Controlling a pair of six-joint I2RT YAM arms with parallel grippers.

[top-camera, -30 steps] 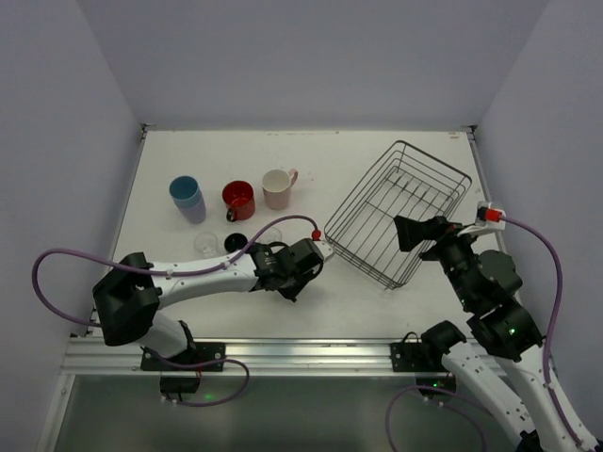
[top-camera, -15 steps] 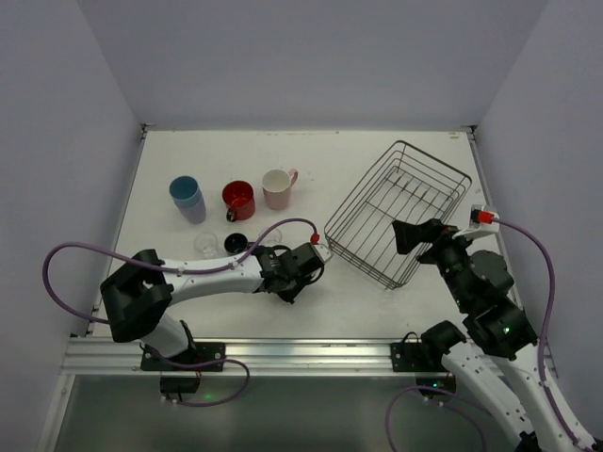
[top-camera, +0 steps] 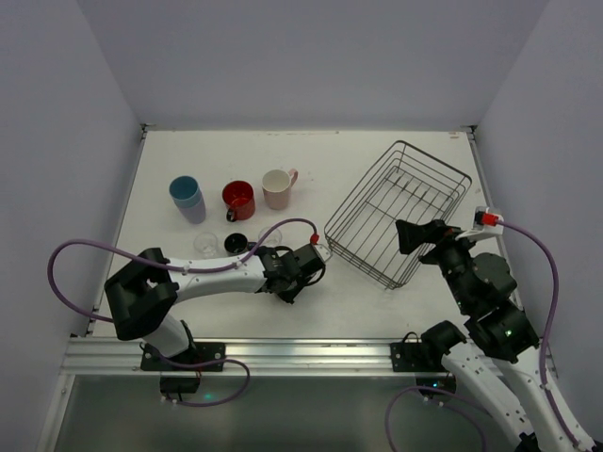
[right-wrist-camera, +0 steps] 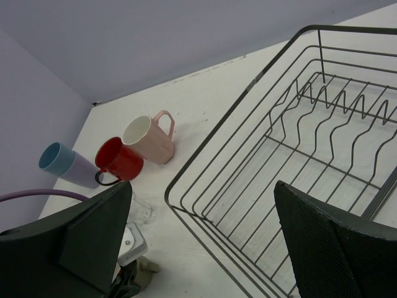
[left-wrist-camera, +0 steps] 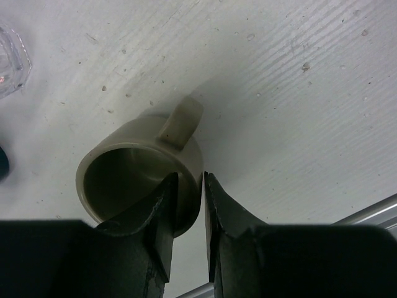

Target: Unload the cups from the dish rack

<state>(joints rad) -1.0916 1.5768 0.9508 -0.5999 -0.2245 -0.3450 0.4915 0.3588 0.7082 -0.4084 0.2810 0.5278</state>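
- The left hand (left-wrist-camera: 189, 205) is letting go of the olive-grey mug (left-wrist-camera: 124, 177). In the left wrist view one of its fingers (left-wrist-camera: 158, 223) sits inside the rim and the other outside, with the mug's wall loose between them.
- The mug is upright with its mouth open to the camera, and its handle (left-wrist-camera: 180, 121) points away from the hand. I cannot tell whether its base rests on the worktop (top-camera: 377, 301) or hangs just above it.
- In the top view this hand lies low over the worktop, just beside the near left side of the dish rack (top-camera: 396, 207) and outside it.
- The right hand (top-camera: 415, 235) is spread wide with its jaws far apart and grips nothing. It hovers at the rack's near right side, looking across the wire floor.
- The rack sits on the right half of the worktop, turned at an angle to its edges.
- Three cups stand in a row at the far left, well apart from the rack: a light blue cup (top-camera: 185, 190), a red mug (top-camera: 238, 199) and a pale pink mug (top-camera: 277, 188).
- The light blue cup shows lavender below its rim. I cannot tell whether that is one cup or two nested.
- Between that row and the left arm lie a clear glass (top-camera: 205, 245), a dark round thing (top-camera: 236, 241) and a second clear glass (top-camera: 271, 234).
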